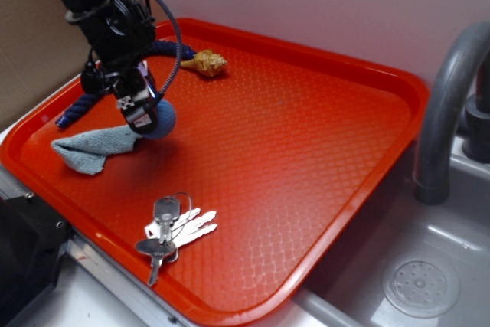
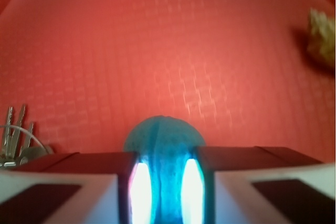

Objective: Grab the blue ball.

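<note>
The blue ball (image 1: pixel 163 119) is a small light-blue sphere at the left side of the red tray (image 1: pixel 306 151). My gripper (image 1: pixel 142 116) is shut on it from above. In the wrist view the blue ball (image 2: pixel 165 145) sits squeezed between the two fingers (image 2: pixel 94 182), and my gripper (image 2: pixel 165 187) fills the bottom edge. The ball's lower half is hidden by the fingers. Whether the ball rests on the tray or hangs just above it, I cannot tell.
A pale blue-grey rag (image 1: pixel 92 149) lies just left of the ball. A dark navy rope (image 1: pixel 80 106) runs behind the arm. A tan seashell (image 1: pixel 207 62) sits at the back. Keys (image 1: pixel 172 227) lie near the front rim. A sink with a grey faucet (image 1: pixel 448 112) is on the right.
</note>
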Tool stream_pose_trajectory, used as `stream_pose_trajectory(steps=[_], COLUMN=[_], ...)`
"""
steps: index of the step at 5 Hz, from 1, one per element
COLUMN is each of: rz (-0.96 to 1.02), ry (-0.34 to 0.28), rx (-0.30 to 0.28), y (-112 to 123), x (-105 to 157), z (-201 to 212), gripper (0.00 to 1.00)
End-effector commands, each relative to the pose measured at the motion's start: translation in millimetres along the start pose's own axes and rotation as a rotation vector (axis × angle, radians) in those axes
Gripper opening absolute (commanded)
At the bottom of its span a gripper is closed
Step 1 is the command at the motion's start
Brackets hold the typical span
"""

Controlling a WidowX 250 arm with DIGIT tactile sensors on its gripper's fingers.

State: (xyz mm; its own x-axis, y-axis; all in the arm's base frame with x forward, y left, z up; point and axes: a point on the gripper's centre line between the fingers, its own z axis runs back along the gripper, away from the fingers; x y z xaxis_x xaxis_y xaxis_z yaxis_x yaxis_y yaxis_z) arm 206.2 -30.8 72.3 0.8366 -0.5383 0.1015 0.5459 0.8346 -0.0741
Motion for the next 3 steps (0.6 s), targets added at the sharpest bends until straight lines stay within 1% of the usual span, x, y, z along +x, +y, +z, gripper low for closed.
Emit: stream_pose_trajectory(steps=[1,2,3], rz=[0.291,0.439,0.515], ry=[-0.069,-0.063,-0.045], rx=[0.043,0.120,0.157], y=[-18.0,-13.4,-3.0], x=[30.1,29.7,16.8], z=[108.1,158.4,179.2], gripper=[0.00,0.00,0.00])
